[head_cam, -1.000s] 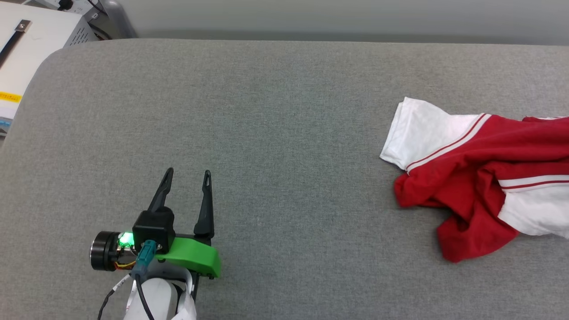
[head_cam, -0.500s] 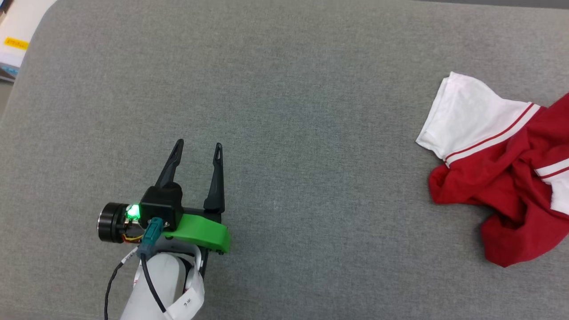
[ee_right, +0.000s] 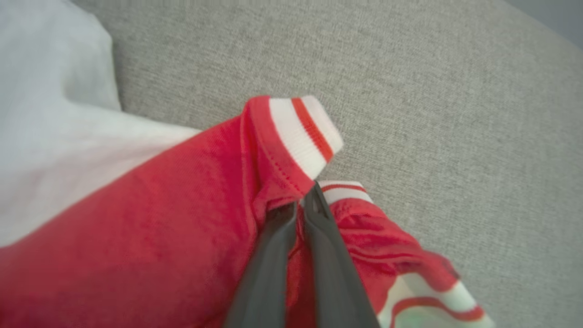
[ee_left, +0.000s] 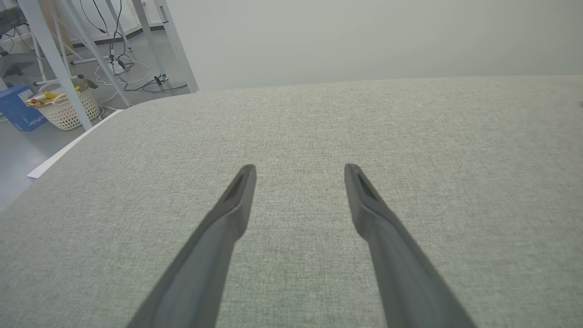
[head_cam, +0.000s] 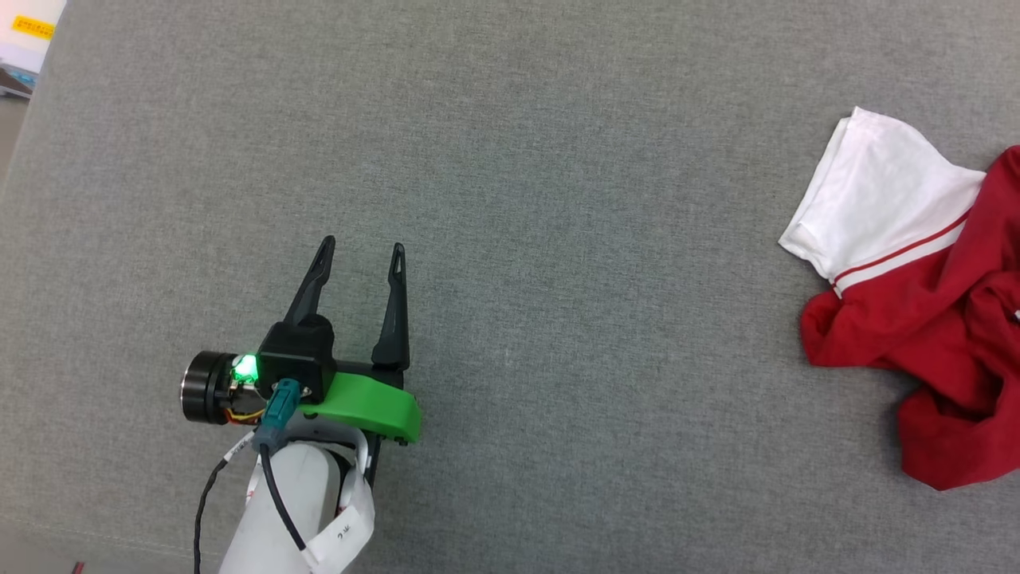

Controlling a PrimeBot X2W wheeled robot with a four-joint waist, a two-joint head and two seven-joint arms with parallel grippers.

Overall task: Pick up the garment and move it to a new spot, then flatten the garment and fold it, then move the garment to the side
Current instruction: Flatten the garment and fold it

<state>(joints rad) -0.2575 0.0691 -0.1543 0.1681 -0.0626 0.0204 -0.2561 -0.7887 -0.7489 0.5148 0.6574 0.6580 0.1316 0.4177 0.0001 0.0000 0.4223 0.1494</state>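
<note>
The garment (head_cam: 916, 319) is a crumpled red T-shirt with white sleeves, lying at the right edge of the head view on the grey padded table (head_cam: 558, 199). In the right wrist view my right gripper (ee_right: 304, 200) is shut on the garment (ee_right: 182, 205), pinching red fabric just below a red-and-white striped band. My left gripper (head_cam: 362, 249) stands open over bare table at the lower left, far from the garment. In the left wrist view my left gripper (ee_left: 299, 169) has nothing between its fingers.
Beyond the table's far left corner the left wrist view shows white frame legs (ee_left: 50, 59), floor cables and a white basket (ee_left: 68, 107). A white box with a yellow label (head_cam: 28, 32) sits off the table's top left corner.
The head camera has tilted down and turned left, so the whole picture shifted; the garment now sits further right and partly out of frame. The left gripper stays open in the same pose.
</note>
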